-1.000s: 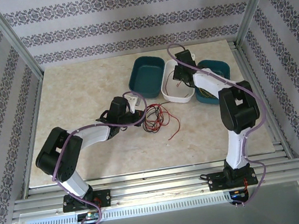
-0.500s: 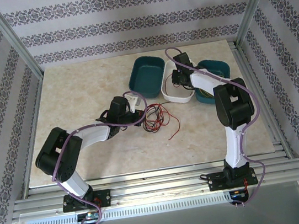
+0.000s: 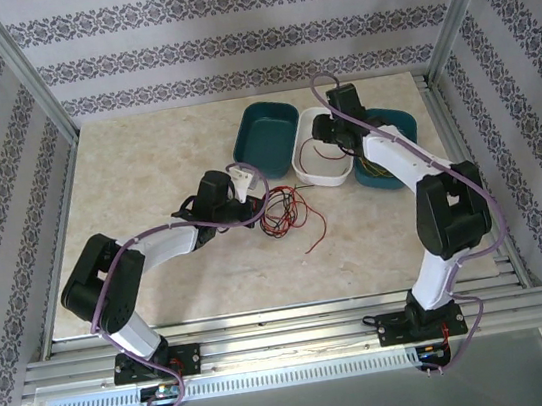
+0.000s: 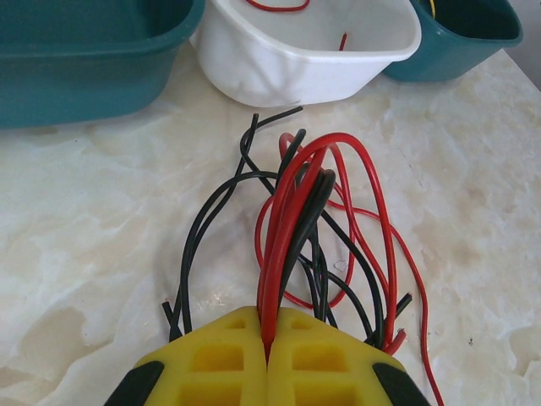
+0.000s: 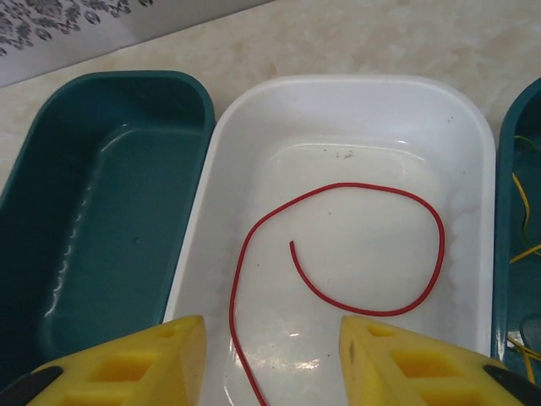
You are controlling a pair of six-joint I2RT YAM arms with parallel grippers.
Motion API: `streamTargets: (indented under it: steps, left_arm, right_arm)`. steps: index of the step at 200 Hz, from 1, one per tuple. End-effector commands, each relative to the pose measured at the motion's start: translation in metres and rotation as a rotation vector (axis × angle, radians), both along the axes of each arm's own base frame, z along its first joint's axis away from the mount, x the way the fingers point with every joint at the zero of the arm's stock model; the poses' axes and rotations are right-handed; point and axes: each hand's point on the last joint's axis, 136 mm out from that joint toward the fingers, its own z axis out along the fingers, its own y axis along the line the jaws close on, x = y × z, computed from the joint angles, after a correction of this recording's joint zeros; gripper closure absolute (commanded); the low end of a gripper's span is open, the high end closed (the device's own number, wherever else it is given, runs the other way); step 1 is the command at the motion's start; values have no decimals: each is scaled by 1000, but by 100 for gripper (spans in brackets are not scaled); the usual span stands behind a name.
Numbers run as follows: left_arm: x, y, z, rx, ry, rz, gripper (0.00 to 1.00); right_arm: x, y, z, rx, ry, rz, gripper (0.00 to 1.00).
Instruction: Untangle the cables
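A tangle of red and black cables (image 3: 280,212) (image 4: 313,228) lies on the marble table, in front of the bins. My left gripper (image 3: 245,188) (image 4: 270,338) is shut on a few strands of that bundle, red ones pinched between its yellow pads. Over the white bin (image 3: 318,161) (image 5: 355,169) my right gripper (image 3: 323,140) (image 5: 272,359) stands open, nothing between its fingers. A single red cable (image 5: 363,245) lies curled on the white bin's floor below it. Yellow cables (image 5: 524,245) show in the teal bin at the right (image 3: 389,146).
An empty teal bin (image 3: 266,135) (image 5: 101,211) sits left of the white one. A loose red strand (image 3: 318,232) trails toward the table's middle. Metal frame rails (image 3: 270,339) run along the near edge, and patterned walls close in the sides.
My right gripper has opened over the white bin, and a red cable now lies loose inside it. The right arm shifted slightly right. The left arm kept still.
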Motion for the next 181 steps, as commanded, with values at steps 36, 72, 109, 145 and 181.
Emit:
streamTargets:
  steps: [36,72,109,145,181]
  left_arm:
    - [1,-8,29,29,-129,-78,100]
    - [-6,-10,34,73,-188,-178,100]
    - [-15,-16,37,106,-236,-300,100]
    - [-14,-21,44,108,-257,-334,100]
    - [-17,-23,46,101,-255,-356,100]
  right_arm:
    - [-37,46,30,146,-88,310,60]
    - [-83,80,33,229,-94,561,68]
    - [-122,93,17,262,-67,679,70]
    - [-150,101,11,249,-69,737,71]
    - [-162,102,2,253,-54,748,71]
